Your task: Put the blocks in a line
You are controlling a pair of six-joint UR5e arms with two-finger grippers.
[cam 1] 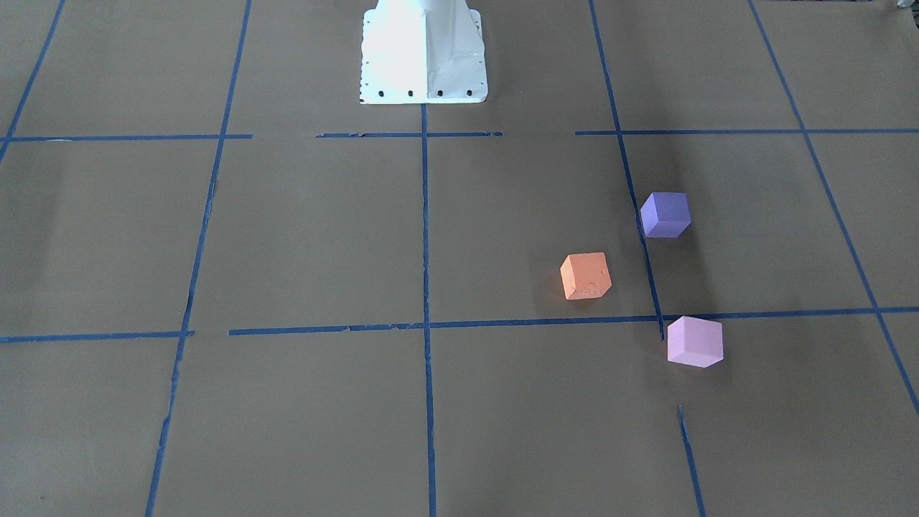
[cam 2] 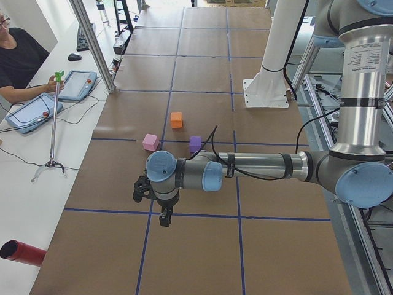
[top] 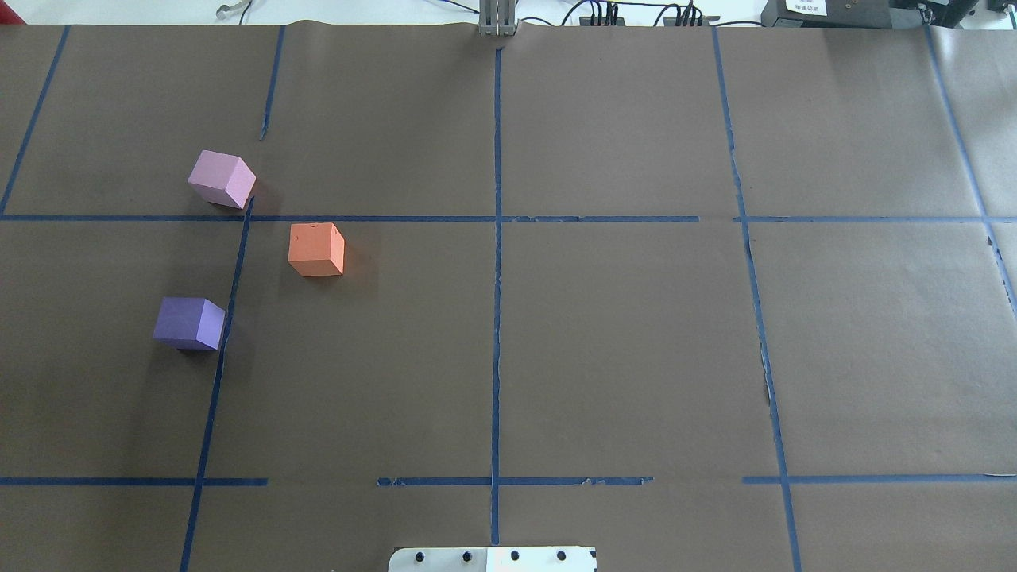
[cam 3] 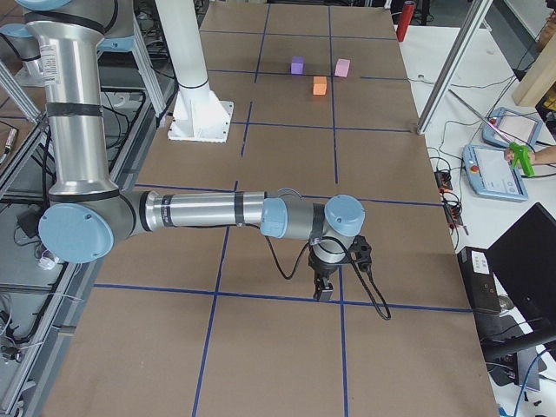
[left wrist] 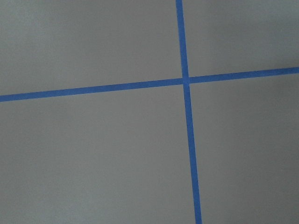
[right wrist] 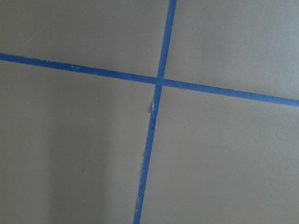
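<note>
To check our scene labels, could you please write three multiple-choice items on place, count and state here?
1. Which block lies farthest from the robot's base?
A orange block
B purple block
C pink block
2. How many blocks are on the table?
A two
B three
C four
3. How do the blocks lie?
A stacked
B touching in a row
C apart, in a triangle
1 C, it sits highest in the overhead view; 2 B, orange, purple and pink; 3 C, bare table shows between all three.
</note>
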